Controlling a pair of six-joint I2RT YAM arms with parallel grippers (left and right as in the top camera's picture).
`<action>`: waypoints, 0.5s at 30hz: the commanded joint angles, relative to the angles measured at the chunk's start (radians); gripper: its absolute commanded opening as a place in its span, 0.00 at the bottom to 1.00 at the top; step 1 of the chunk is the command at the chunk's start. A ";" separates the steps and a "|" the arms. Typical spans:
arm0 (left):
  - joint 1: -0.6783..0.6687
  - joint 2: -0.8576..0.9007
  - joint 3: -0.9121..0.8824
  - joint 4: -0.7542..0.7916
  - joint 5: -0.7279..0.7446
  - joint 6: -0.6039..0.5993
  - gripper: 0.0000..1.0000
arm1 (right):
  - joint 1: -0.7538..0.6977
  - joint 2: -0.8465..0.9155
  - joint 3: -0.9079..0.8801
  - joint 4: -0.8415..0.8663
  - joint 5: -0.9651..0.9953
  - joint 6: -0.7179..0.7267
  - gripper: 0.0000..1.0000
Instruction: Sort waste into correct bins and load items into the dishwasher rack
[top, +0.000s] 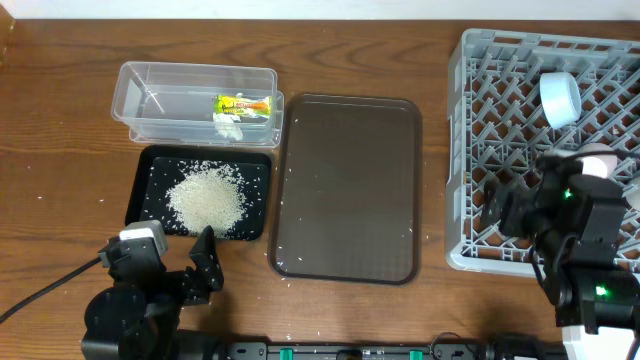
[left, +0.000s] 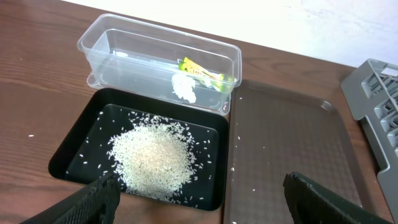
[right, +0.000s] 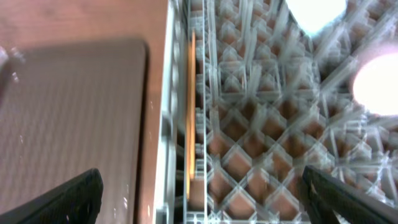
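White rice grains (top: 205, 196) lie heaped and loose in the shallow matte black tray (top: 148, 215); a nudge from the left gripper (left: 199, 208), spread wide and empty at the tray's 6 o'clock edge, could scatter them. Slim wooden chopsticks (right: 191, 112) run along the inner wall of the grey lattice rack (top: 462, 150), at the table's 3 o'clock, and might slip through its openings; the right gripper (right: 202, 199) hangs over them, wide and empty.

A brown tray (top: 347, 190) lies flat near the middle of the wooden table (top: 60, 120), its long sides running away from the near edge and its surface finely textured. A black cable (top: 45, 290) crosses the table's near-left corner.
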 joint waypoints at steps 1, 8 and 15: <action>-0.003 -0.001 -0.006 0.001 -0.011 0.009 0.87 | -0.002 -0.005 -0.008 -0.066 0.006 -0.006 0.99; -0.003 -0.001 -0.006 0.001 -0.011 0.009 0.88 | -0.002 -0.001 -0.008 -0.199 0.006 -0.006 0.99; -0.003 -0.001 -0.006 0.001 -0.011 0.009 0.88 | -0.002 -0.001 -0.008 -0.216 0.007 -0.006 0.99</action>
